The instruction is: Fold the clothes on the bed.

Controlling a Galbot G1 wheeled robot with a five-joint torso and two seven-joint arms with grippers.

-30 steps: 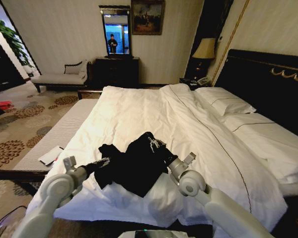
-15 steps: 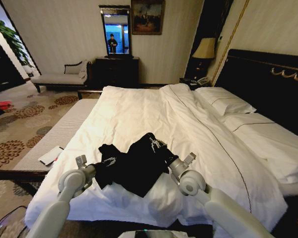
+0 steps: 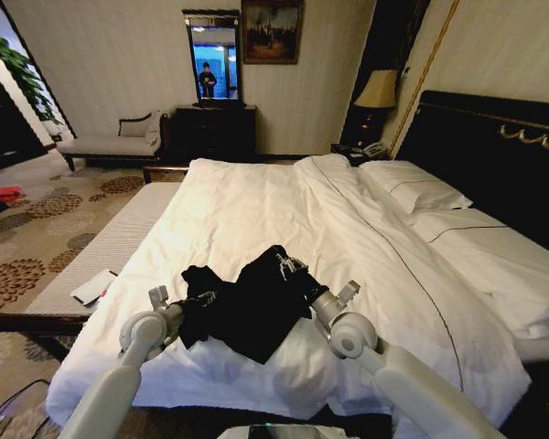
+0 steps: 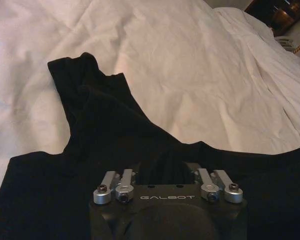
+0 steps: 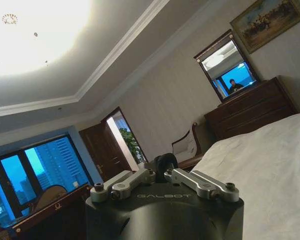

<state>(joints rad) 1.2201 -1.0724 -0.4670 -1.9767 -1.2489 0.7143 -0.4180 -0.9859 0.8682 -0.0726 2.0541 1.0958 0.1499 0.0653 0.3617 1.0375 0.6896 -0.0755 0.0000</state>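
The black T-shirt point(image 3: 247, 311) lies crumpled on the white duvet of the bed point(image 3: 256, 201), close to its near edge. My left gripper point(image 3: 199, 300) is at the shirt's left edge. In the left wrist view it point(image 4: 165, 167) hangs low over the black fabric point(image 4: 105, 130) with its jaws spread, and one sleeve sticks out ahead onto the duvet. My right gripper point(image 3: 288, 265) is raised at the shirt's upper right, where the cloth is bunched up high. In the right wrist view it point(image 5: 165, 162) points up toward the far wall, shut, with a small dark bunch at its tips.
Pillows point(image 3: 416, 192) and the dark headboard point(image 3: 494, 155) are to the right. A pale chaise bench point(image 3: 110, 142) and a dark dresser point(image 3: 215, 128) stand at the far wall. A white flat item point(image 3: 93, 286) lies on the striped padded surface left of the bed.
My left arm has swung to the right and forward, closer in to the shirt's left edge. The right arm and the shirt have hardly moved.
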